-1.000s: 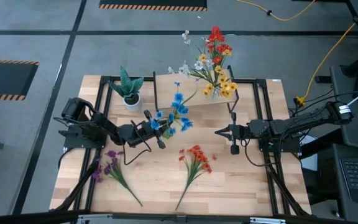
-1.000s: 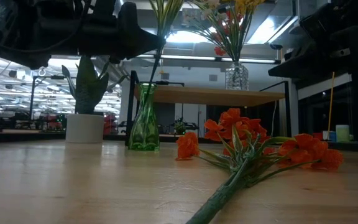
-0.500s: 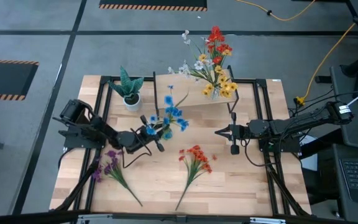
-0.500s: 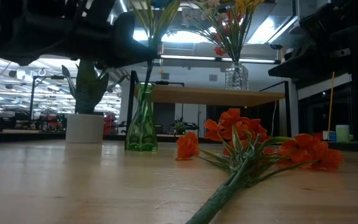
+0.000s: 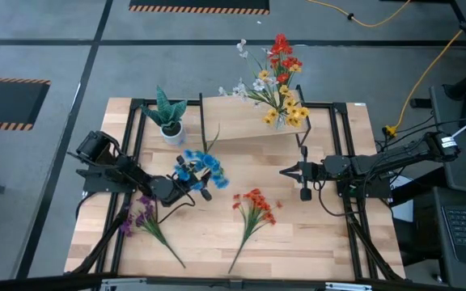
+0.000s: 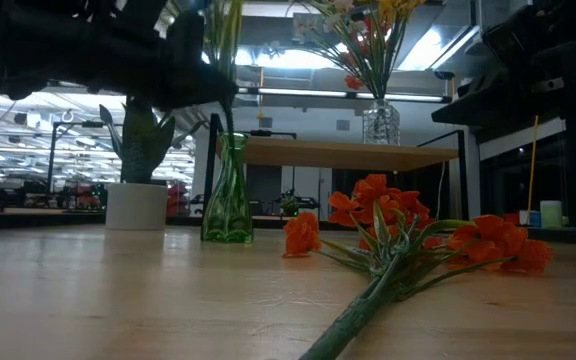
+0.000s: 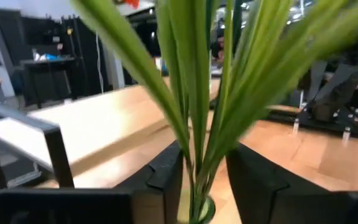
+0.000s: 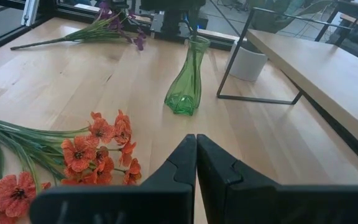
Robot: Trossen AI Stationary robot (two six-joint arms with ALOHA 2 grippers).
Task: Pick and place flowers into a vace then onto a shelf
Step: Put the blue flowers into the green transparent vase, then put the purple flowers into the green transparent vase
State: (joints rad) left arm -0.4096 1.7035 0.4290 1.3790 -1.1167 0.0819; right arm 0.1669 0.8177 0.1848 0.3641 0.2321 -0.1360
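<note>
A sprig of blue flowers [image 5: 199,166] stands upright with its green stems [image 7: 194,93] down in the mouth of a green glass vase [image 8: 185,84] left of the table's middle. My left gripper [image 7: 205,152] is open, level, with one finger on each side of the stems just above the vase's mouth. In the high view the blossoms and my left gripper [image 5: 194,179] hide the vase. My right gripper [image 5: 285,171] hangs shut over the table's right half and holds nothing. The shelf [image 5: 249,121] stands at the far edge. My left gripper has the blue sprig's stems [image 7: 197,180] between its open fingers, which come at them level from the table's left side and lie across them. Whether either finger touches the stems, I cannot tell. The stems stand upright in the vase.
On the shelf stands a clear glass vase [image 6: 380,122] of mixed flowers [image 5: 277,93]. Orange flowers [image 5: 253,206] lie near the table's middle front and purple flowers [image 5: 144,214] at the near left. A spiky plant in a white pot [image 5: 168,117] stands at the far left.
My left gripper has moved toward the table's left and near edges. The blue sprig, which leaned toward the far right, has swung upright over the vase, its stem foot staying in the vase.
</note>
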